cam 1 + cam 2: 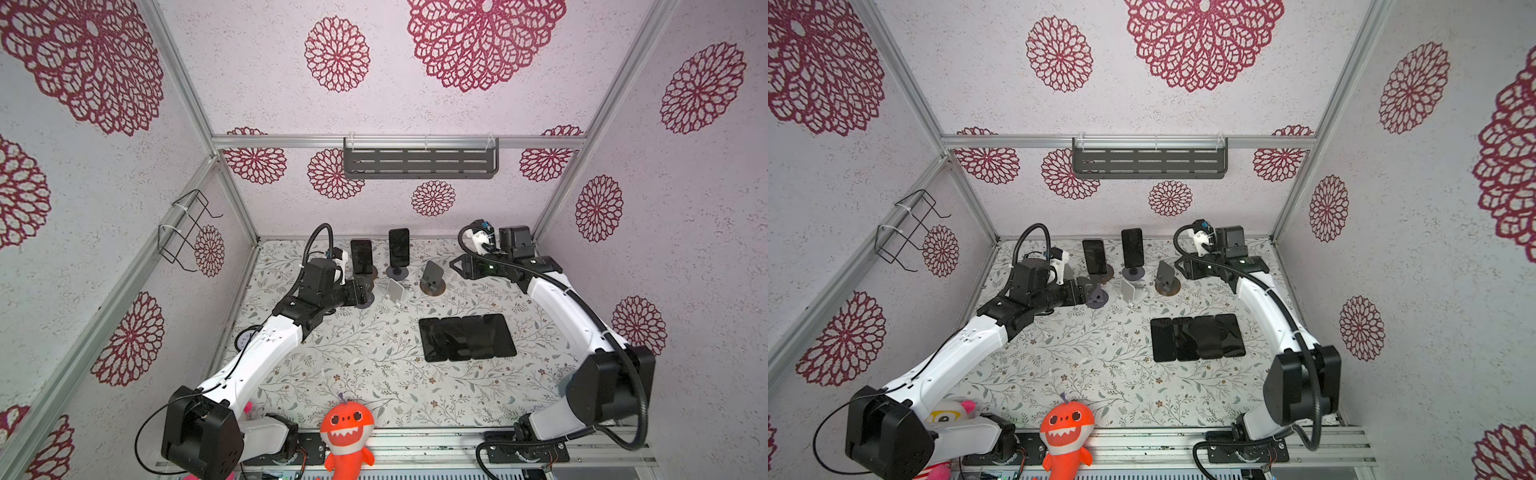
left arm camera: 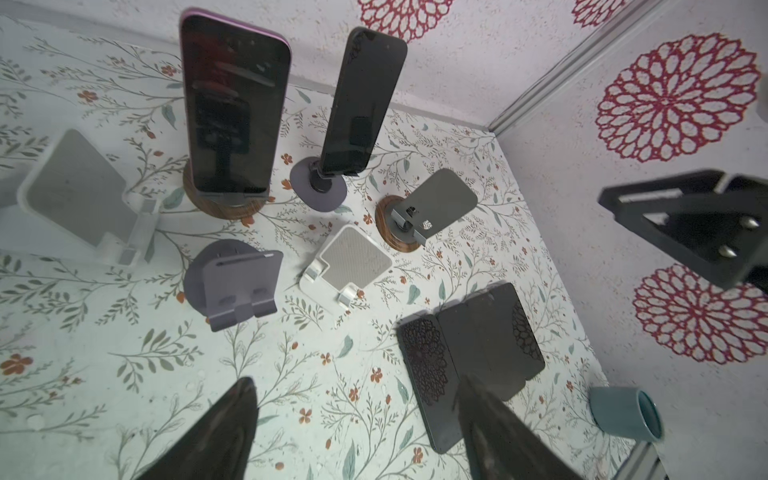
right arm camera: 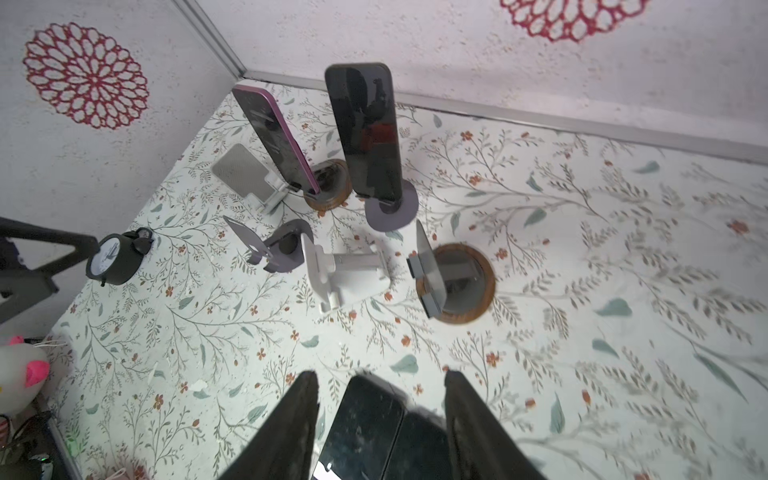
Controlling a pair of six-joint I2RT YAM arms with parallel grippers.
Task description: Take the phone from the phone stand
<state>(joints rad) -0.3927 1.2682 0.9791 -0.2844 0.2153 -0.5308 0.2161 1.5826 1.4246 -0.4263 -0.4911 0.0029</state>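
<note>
Both top views: purple-cased phone (image 1: 361,256) and black phone (image 1: 399,248) stood upright in phone stands (image 1: 397,272) at back of counter (image 1: 365,374); four phones (image 1: 467,337) lay flat.

Left wrist: left claw (image 2: 355,386) spread, empty, facing purple-cased phone. Approach step. Next: pinch black phone's edges with right claw, lift clear of lip.

Right wrist: right claw (image 3: 380,376) spread, seemingly empty.

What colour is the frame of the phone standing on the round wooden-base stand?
Purplish pink, on the upright dark-screened phone; clearest in the right wrist view.
</note>
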